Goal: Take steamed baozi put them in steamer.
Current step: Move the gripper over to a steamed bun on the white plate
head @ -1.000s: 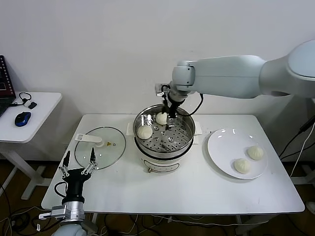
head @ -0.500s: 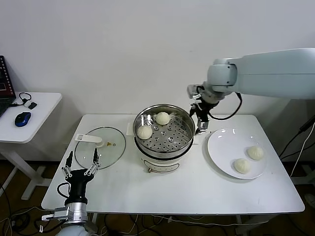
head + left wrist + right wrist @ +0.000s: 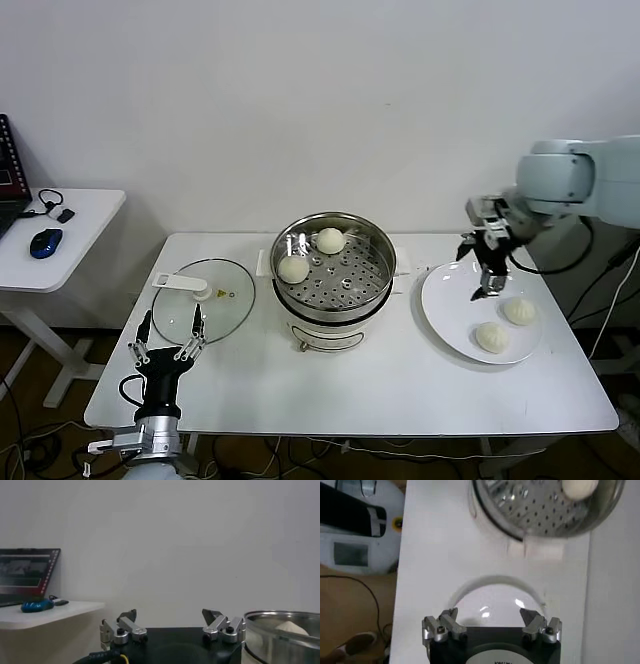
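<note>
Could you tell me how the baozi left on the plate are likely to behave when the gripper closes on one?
The two baozi on the white plate look like soft, smooth dough, so they will probably dent under a firm pinch. Their domed tops may let the fingers slip. They sit flat, so rolling seems unlikely. The right gripper, open, hovers above the plate.

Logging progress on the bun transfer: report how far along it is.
Done: two steamed baozi sit in the steamer. In hand: nothing; the right gripper is open above the plate, the left gripper parked open by the table's front edge. Left: two baozi on the plate.
</note>
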Robot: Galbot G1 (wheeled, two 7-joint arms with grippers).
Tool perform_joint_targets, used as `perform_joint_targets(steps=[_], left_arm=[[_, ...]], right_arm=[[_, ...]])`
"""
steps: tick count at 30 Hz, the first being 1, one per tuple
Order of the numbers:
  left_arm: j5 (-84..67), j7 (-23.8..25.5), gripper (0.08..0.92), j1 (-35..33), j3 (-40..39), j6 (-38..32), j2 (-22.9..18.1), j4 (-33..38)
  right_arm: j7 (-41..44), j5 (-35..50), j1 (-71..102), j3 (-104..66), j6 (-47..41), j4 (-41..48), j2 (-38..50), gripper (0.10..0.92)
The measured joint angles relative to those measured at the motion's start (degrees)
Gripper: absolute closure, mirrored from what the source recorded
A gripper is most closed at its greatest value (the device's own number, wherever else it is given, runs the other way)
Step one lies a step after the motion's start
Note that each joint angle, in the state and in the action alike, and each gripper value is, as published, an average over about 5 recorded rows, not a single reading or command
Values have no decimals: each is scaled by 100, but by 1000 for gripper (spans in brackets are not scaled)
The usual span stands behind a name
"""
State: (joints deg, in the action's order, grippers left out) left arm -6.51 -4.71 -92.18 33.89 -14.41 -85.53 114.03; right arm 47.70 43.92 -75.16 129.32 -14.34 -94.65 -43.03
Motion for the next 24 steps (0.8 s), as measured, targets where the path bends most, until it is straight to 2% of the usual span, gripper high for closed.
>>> perform_joint_targets(steps=[12, 24], left_arm=[[202, -29, 177, -118, 59, -90, -134, -63], [402, -39, 177, -92, 65, -140, -309, -228]], right_arm=[[288, -983, 807, -276, 429, 732, 989, 203], [319, -1546, 2459, -1538, 582, 1549, 1230, 203]])
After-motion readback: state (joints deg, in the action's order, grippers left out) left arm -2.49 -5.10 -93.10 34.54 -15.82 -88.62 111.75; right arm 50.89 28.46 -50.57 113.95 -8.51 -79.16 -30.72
